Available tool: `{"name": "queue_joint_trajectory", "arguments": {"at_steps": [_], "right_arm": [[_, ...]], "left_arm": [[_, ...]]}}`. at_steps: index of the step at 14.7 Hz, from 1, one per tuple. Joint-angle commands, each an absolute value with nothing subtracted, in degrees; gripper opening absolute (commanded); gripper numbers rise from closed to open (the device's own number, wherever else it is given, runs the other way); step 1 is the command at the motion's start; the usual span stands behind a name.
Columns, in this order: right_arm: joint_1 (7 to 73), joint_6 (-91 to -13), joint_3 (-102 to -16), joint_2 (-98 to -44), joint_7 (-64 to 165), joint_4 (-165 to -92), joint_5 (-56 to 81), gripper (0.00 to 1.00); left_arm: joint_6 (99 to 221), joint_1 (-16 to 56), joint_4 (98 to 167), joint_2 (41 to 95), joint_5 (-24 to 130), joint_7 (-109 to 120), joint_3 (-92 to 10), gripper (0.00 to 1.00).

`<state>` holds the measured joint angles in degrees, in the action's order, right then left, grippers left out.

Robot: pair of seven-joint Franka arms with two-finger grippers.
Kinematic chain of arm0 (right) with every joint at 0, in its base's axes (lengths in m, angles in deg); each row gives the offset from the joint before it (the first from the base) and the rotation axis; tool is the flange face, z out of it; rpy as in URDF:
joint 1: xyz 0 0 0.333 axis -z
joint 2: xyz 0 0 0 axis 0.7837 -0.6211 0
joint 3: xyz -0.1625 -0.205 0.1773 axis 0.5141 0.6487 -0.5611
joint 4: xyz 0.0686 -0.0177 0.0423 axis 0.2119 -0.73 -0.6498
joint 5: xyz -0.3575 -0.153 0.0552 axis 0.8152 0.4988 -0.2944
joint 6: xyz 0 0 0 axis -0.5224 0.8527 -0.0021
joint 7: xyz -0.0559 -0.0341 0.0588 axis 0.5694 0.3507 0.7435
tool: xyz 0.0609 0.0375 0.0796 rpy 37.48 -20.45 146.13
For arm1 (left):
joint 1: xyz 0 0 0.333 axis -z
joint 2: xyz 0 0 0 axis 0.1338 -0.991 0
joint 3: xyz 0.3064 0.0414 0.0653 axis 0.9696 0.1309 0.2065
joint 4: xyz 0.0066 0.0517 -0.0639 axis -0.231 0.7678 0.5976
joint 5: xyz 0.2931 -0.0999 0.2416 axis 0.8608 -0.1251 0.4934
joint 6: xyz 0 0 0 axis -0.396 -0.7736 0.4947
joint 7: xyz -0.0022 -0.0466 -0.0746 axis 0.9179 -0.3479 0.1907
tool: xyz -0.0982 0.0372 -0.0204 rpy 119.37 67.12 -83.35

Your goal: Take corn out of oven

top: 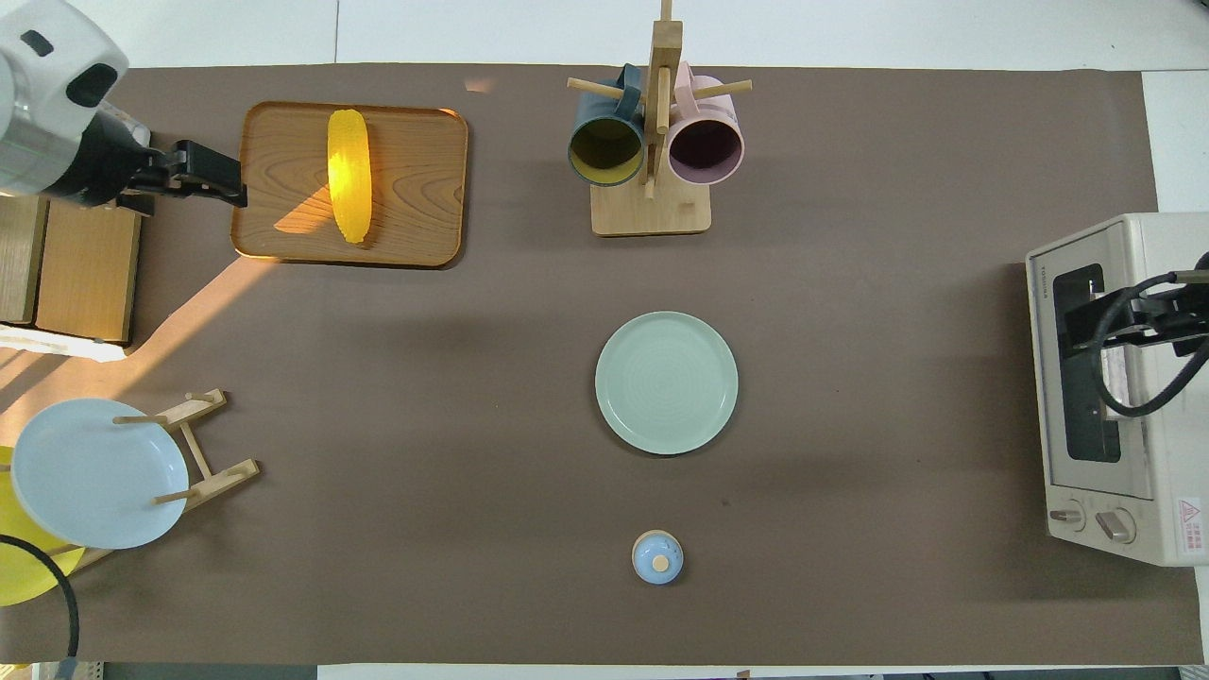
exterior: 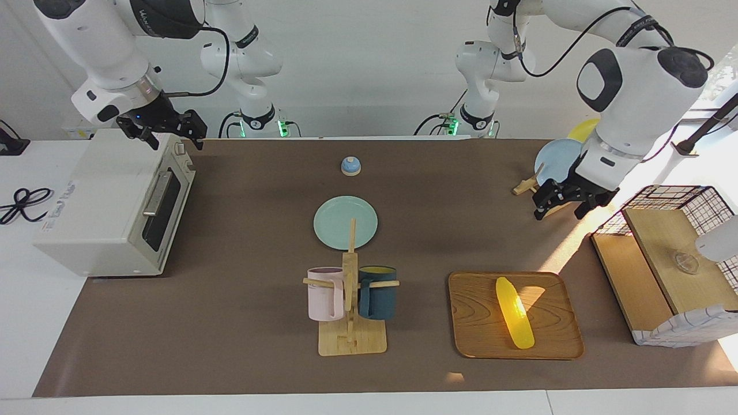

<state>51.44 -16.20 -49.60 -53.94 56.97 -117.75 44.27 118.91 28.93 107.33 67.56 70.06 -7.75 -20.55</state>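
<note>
Facing view shows the corn [exterior: 515, 313] lying on the wooden tray [exterior: 478, 323], out of the oven [exterior: 109, 207], which stands at my right arm's end of the tabletop [exterior: 242, 323] with its door shut. From the tray, my left claw [exterior: 562, 203] hangs over the bare strip between tray and basket [exterior: 680, 253], toward the plate rack [exterior: 527, 185]; its fingers look spread and hold nothing. My right claw [exterior: 173, 134] hovers over the oven's top edge above the door, and its fingers are fully parted. Between oven and tray stand the mug tree [exterior: 350, 300] and a green plate [exterior: 345, 222].
</note>
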Motion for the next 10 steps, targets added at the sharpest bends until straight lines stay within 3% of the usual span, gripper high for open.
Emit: {"name": "queue_joint_trajectory", "arguments": {"at_steps": [1, 3, 7, 10], "right_arm": [[52.2, -15.1, -49.8, -54.3, 55.9, -117.0, 43.0, 1.00], [52.2, -15.2, -49.8, -54.3, 55.9, -117.0, 43.0, 1.00], [52.2, -15.1, -49.8, -54.3, 55.9, -117.0, 43.0, 1.00], [52.1, -15.1, -49.8, -54.3, 55.9, -117.0, 43.0, 1.00]], "left_arm": [[112.2, 28.2, 109.4, 73.3, 72.4, -6.8, -20.5, 1.00], [108.3, 25.5, 109.6, 75.8, 72.9, -6.8, -22.4, 1.00], [101.9, 13.3, 109.8, 78.1, 75.3, -6.4, -37.2, 1.00], [102.8, 12.1, 115.4, 80.7, 75.3, -6.0, -39.6, 1.00]]}}
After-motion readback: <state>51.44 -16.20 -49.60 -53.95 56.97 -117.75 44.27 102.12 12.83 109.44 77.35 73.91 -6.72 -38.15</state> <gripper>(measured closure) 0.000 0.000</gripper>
